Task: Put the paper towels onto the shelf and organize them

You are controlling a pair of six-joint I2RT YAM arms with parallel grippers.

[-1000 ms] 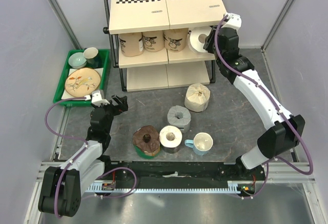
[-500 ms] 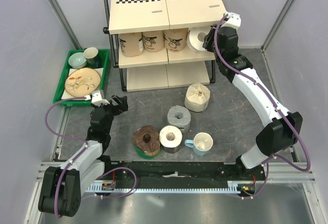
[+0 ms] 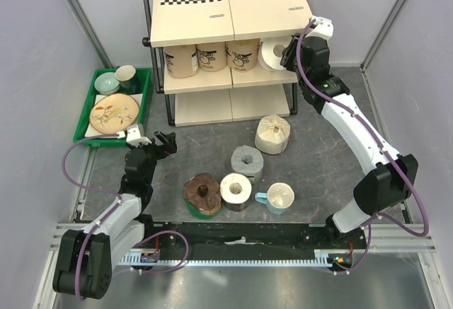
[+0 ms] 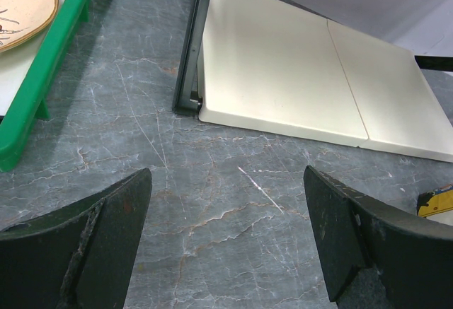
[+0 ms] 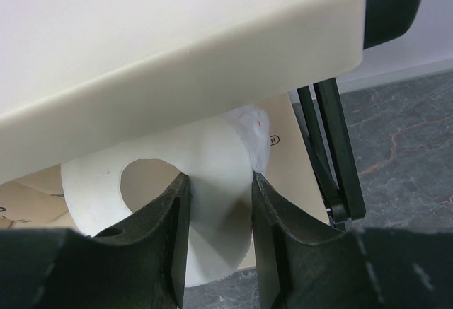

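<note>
Left to shelve on the tabletop are a dark brown roll and a white roll beside the mug, with a grey roll and a cream wrapped roll behind them; the left hand hovers there wide open and empty. Farther back, on the middle tier of the shelf, three tan rolls stand in a row and the right hand grips the wall of a fourth roll, white, at the right end. I judge the job roughly half done.
</note>
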